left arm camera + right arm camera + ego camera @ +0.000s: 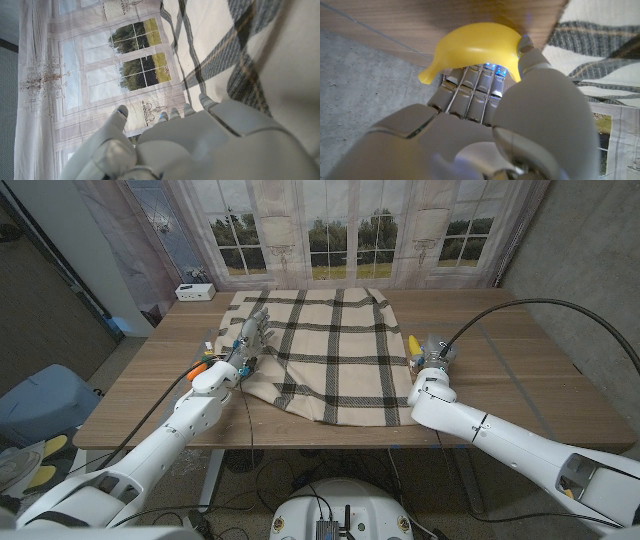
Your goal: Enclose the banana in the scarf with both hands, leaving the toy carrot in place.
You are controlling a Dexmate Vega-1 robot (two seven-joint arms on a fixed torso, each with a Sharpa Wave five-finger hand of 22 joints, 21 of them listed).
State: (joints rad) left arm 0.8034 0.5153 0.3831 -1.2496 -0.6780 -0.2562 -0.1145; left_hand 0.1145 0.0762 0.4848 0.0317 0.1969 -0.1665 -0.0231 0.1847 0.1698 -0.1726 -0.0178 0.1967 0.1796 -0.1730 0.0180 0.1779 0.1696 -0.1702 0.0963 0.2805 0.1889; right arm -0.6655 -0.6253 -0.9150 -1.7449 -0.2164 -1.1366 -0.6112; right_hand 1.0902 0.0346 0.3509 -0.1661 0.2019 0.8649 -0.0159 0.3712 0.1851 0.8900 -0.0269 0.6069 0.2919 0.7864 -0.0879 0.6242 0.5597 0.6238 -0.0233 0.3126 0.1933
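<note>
Yellow banana (475, 47) is gripped by the right hand (432, 363) beside the plaid scarf (330, 350) spread on the wooden counter (520, 350); the left hand (243, 340), fingers apart, is seen holding nothing.

Cream scarf (325, 355) with a dark plaid grid of charcoal stripes and thin tan lines spreads over the light brown wooden table (520, 370). Bright yellow banana (475, 47) shows against the pale grey right hand (520, 125), blue lights glowing on its fingers. A speck of orange, the toy carrot (199, 367), sits beside the white left hand (245, 340).
</note>
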